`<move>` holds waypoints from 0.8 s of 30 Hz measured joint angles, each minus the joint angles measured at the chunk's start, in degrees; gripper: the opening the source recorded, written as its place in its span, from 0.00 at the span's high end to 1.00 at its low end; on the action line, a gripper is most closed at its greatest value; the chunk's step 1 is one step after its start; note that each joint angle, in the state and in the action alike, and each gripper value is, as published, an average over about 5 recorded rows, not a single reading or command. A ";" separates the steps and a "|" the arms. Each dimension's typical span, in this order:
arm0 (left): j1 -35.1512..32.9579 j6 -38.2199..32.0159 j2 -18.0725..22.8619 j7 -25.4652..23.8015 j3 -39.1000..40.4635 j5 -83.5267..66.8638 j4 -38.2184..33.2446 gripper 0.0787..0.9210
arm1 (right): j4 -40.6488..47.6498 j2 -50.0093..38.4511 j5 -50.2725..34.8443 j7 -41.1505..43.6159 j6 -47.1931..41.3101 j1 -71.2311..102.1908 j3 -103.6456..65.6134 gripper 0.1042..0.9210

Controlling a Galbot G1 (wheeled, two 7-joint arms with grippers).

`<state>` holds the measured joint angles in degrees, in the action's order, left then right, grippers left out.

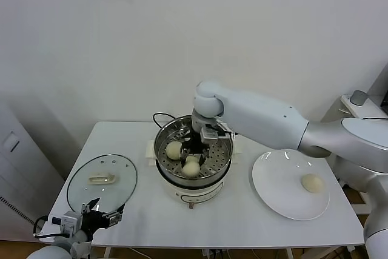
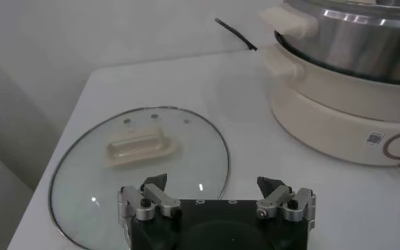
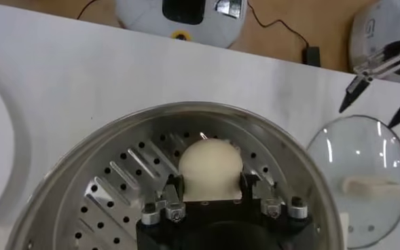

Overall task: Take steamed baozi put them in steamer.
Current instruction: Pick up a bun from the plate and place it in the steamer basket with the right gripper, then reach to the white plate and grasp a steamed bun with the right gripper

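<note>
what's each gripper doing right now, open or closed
left gripper: open, empty, by the glass lid.
right gripper: around a baozi in the steamer; grip cannot be told.

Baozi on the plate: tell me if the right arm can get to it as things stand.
Probably yes, once freed. The right gripper is down in the steamer around another baozi. The last baozi lies alone on the plate, on the robot's right, with nothing over it.

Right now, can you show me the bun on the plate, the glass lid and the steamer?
bun on the plate (image 1: 312,182), head view, its top.
glass lid (image 1: 102,179), head view, its handle.
steamer (image 1: 162,139), head view, steel rim.
</note>
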<state>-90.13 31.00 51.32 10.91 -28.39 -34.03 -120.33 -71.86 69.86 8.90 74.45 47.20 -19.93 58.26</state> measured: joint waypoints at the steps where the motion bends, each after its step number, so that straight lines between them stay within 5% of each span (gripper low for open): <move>1: -0.01 -0.02 0.00 0.00 0.00 0.00 0.03 0.12 | 0.00 0.03 0.31 -0.05 0.00 0.18 -0.09 0.33; 8: -0.17 -0.13 0.03 0.00 -0.08 0.00 0.05 0.12 | 0.73 0.09 2.26 0.01 0.00 0.47 -1.56 0.14; 24: -0.45 -0.13 -0.32 0.01 -0.97 -0.07 -0.36 0.12 | 10.56 -6.73 -5.24 2.44 -0.06 -6.69 -4.64 0.12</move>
<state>-90.58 30.88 51.00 10.92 -29.36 -34.10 -120.69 -61.30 63.13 3.66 76.89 47.14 -26.62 53.63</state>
